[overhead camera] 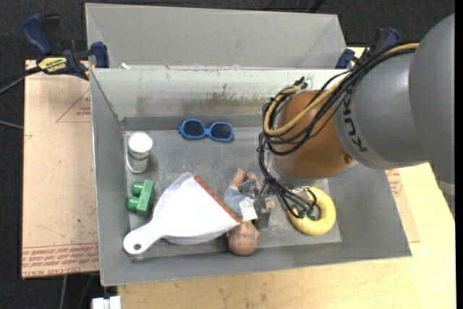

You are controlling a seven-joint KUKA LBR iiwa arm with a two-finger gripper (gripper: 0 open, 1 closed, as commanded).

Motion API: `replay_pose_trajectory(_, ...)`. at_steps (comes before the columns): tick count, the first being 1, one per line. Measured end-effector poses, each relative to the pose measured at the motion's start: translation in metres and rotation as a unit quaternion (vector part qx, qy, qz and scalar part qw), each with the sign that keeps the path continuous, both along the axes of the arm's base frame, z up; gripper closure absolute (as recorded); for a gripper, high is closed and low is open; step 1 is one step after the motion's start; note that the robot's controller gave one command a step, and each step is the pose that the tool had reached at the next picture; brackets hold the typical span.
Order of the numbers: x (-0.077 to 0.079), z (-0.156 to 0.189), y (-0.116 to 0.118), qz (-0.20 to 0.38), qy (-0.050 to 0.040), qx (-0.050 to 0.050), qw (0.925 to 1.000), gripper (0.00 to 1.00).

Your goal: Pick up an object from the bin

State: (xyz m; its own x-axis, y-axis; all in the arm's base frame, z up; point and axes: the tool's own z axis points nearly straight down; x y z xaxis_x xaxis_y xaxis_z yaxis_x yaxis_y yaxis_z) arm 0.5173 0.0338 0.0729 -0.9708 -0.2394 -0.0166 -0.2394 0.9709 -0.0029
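Camera view: doll [243, 240], head toward bin's [217, 268] near wall

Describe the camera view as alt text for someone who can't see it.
A robot arm's gripper hangs low over a small doll lying by the near wall of a grey metal bin, beside a white scoop. A yellow ring, blue toy sunglasses, a green block and a white bottle lie around them.
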Motion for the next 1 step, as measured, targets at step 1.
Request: replay_pose_trajectory(1, 0.0000, 0.0000, 0.0000, 0.000, 0.0000, 0.000, 1.0000, 1.00)
